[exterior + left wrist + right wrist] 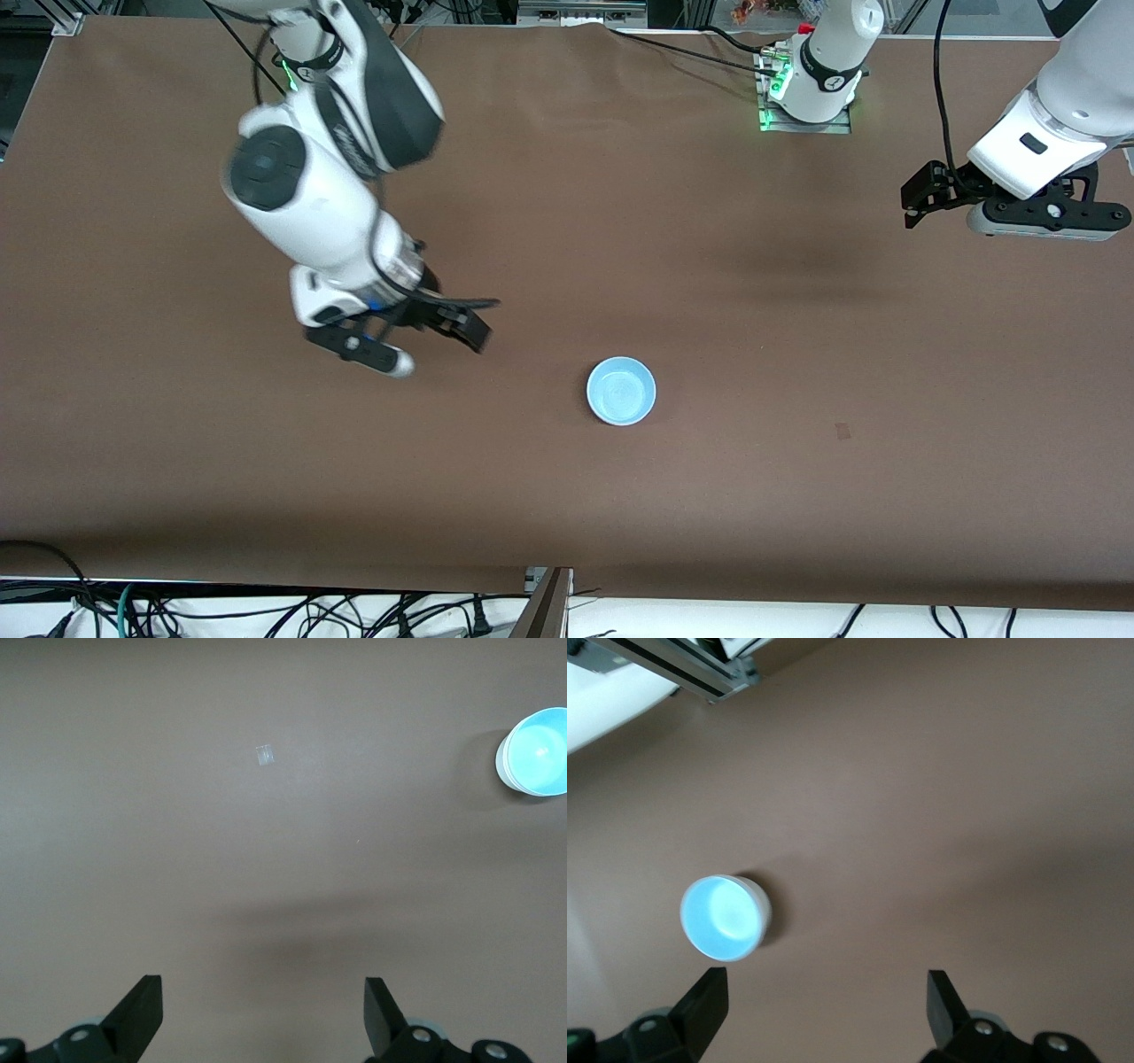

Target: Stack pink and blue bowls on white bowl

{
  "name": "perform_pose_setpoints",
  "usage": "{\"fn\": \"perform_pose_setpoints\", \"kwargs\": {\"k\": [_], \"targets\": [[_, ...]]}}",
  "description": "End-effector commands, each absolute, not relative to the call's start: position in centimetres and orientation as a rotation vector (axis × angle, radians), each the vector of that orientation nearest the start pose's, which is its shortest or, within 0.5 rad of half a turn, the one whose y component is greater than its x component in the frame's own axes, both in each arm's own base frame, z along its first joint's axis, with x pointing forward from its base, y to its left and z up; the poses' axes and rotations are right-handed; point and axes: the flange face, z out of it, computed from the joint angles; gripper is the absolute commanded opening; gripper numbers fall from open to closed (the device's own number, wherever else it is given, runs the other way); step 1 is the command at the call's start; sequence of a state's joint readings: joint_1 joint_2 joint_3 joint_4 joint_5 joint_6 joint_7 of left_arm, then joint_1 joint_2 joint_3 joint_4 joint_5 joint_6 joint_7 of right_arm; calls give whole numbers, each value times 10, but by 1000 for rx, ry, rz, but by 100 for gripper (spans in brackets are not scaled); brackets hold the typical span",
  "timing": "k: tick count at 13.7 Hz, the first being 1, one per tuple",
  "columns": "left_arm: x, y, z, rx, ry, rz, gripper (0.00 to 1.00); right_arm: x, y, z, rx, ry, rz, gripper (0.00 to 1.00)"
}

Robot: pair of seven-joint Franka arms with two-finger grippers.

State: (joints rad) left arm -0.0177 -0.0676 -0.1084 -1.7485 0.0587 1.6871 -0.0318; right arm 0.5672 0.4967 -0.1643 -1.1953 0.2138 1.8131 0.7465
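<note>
Fingers (709,1001) of both grippers spread wide, holding nothing.

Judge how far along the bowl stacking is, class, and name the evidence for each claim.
Looks done: the blue bowl sits on top of a single stack, with pale walls showing below its rim in the wrist views; I cannot tell pink from white there. In hand: nothing; the right gripper and left gripper are both open, over bare table. Left: probably nothing.
</note>
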Motion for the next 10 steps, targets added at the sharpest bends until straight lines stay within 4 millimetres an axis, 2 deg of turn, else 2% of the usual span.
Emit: {"fn": "perform_pose_setpoints", "kwargs": {"k": [1,4,6,8,10], "targets": [[540,-62,593,-3087,184,-7,100,611,268,564,-2983,428,77,99],[539,-63,593,-3087,186,-7,100,598,205,606,-3010,409,118,99],[539,-63,593,-3087,186,-7,100,590,168,621,-3019,372,147,99],[539,-63,593,-3087,186,-7,100,592,150,622,-3036,389,144,99],[539,-63,593,-3087,186,-7,100,592,129,612,-3051,408,156,99]]}}
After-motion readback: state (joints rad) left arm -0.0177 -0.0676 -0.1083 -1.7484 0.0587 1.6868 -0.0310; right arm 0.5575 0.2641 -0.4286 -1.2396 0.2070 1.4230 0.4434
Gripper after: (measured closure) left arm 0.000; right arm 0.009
